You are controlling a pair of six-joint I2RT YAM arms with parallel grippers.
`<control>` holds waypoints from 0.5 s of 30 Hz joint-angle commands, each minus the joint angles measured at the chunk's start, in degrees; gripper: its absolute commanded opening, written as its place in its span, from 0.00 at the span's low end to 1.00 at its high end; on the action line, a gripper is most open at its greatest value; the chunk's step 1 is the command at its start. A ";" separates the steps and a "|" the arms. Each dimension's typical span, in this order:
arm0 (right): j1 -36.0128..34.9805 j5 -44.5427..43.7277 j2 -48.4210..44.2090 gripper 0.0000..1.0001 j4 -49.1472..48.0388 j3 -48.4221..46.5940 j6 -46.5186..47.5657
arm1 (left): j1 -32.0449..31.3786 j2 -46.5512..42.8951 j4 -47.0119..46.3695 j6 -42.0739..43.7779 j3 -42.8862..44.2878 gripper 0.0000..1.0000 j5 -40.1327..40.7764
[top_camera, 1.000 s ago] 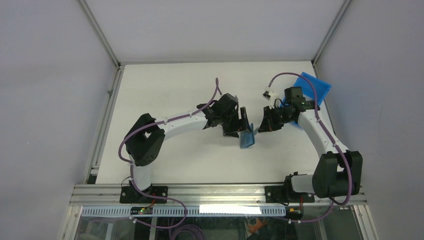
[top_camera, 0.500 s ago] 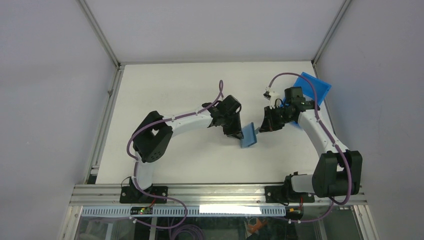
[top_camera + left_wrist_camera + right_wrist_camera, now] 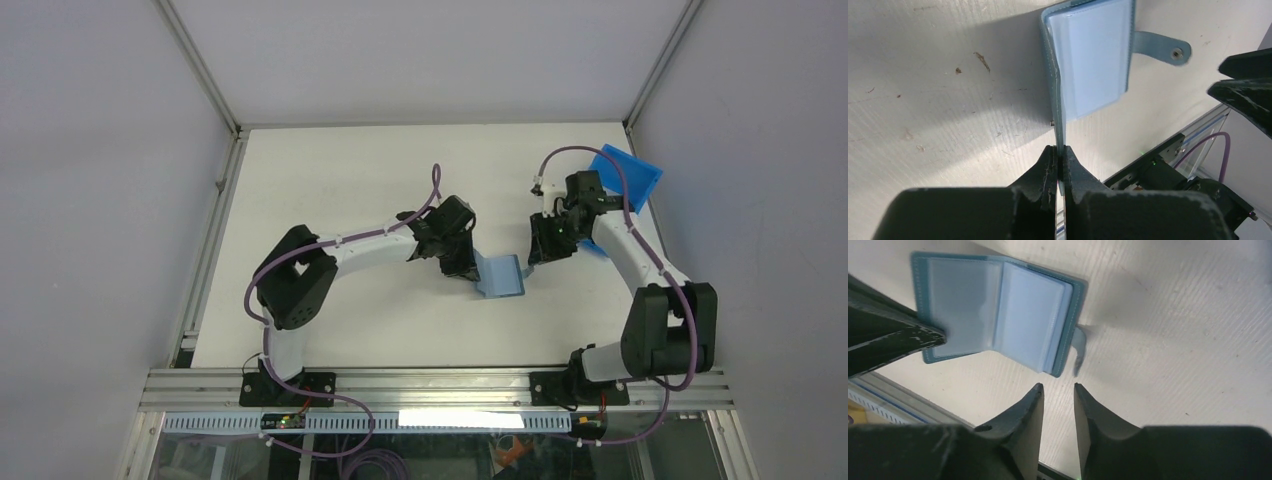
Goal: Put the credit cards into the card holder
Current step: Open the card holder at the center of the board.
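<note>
While the left hand (image 3: pixel 1059 151) pinched the card holder (image 3: pixel 1028 315) by one cover edge, it looked light and floppy. The right hand (image 3: pixel 1058 386) was narrowly parted and empty. Best grip: cover edges.

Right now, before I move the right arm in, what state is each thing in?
card holder: open, clear sleeves showing, one cover clamped.
snap tab: unfastened, sticking out free from the cover.
left gripper: shut on the card holder's cover edge.
right gripper: open, holding nothing, apart from the card holder.
blue bin: at the far right of the table, contents hidden.
credit cards: none in view.
</note>
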State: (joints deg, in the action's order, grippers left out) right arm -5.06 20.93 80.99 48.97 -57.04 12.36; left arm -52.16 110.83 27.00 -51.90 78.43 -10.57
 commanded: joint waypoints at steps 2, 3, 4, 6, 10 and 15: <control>0.31 14.95 -7.99 0.38 -0.51 -4.25 0.01 | -0.97 -4.40 -1.89 -2.48 -0.29 0.00 1.08; 0.20 20.13 -8.57 0.38 -0.64 -3.62 -0.20 | -1.12 -4.31 -1.67 -2.72 -0.22 0.00 1.15; -0.04 26.72 -8.71 0.38 -1.54 -2.47 -1.10 | -1.33 -4.25 -1.61 -2.84 -0.05 0.00 0.98; -0.91 30.81 -8.70 0.37 -5.35 1.20 -4.18 | -1.65 -4.15 -1.64 -3.01 0.41 0.00 0.62; -4.75 22.91 -7.51 0.34 -9.51 6.35 -4.97 | -1.75 -4.25 -3.38 -3.33 -0.10 0.00 -0.42; -8.70 12.43 0.88 0.32 -7.82 2.74 -4.04 | -1.57 -4.33 -10.29 -5.40 -4.14 0.00 -3.05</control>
State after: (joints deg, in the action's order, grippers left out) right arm -11.35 40.36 76.86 43.22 -50.78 8.45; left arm -53.58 109.93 24.01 -54.85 76.77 -10.81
